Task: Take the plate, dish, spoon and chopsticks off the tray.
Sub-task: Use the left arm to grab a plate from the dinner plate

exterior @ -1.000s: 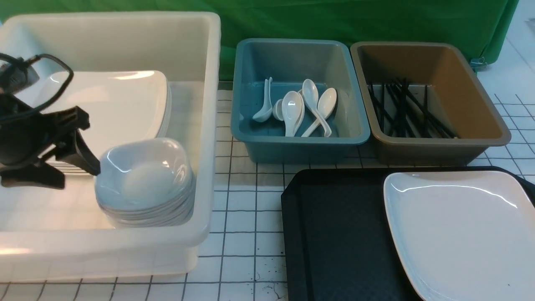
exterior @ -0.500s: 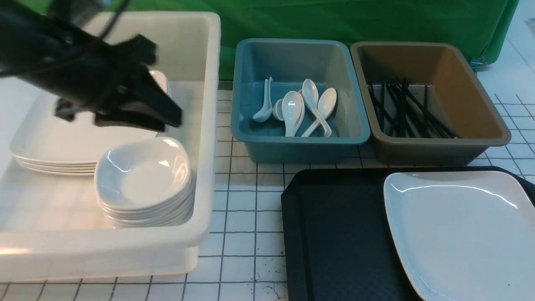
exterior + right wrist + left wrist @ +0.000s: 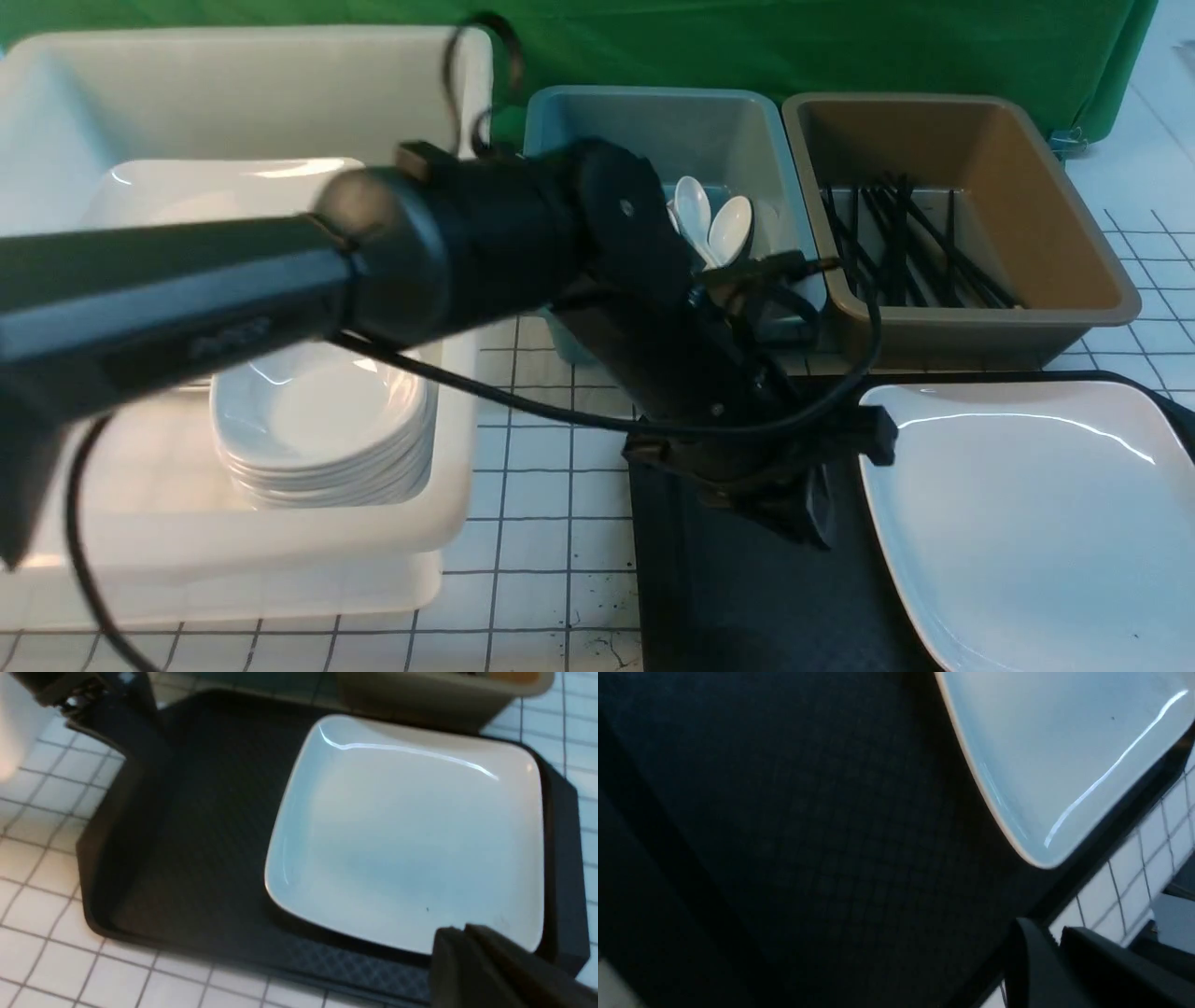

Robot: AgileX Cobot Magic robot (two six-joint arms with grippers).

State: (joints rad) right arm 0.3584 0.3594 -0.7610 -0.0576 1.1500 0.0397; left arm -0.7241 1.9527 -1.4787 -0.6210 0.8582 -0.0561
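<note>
plate (image 3: 1027, 523) sits on tray (image 3: 728, 597), just right of left gripper (image 3: 810, 523), its opening unclear.

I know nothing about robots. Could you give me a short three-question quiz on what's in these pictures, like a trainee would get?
1. True or false: the large glossy white rounded-square plate lies on the black rectangular plastic tray.
2. Which tub holds the thin black chopsticks? A) blue plastic tub B) brown plastic tub C) white plastic tub
3. Which of the robot's arms reaches over the tray's bare part?
Key: 1 true; 2 B; 3 the left arm, with its left gripper beside the plate.
</note>
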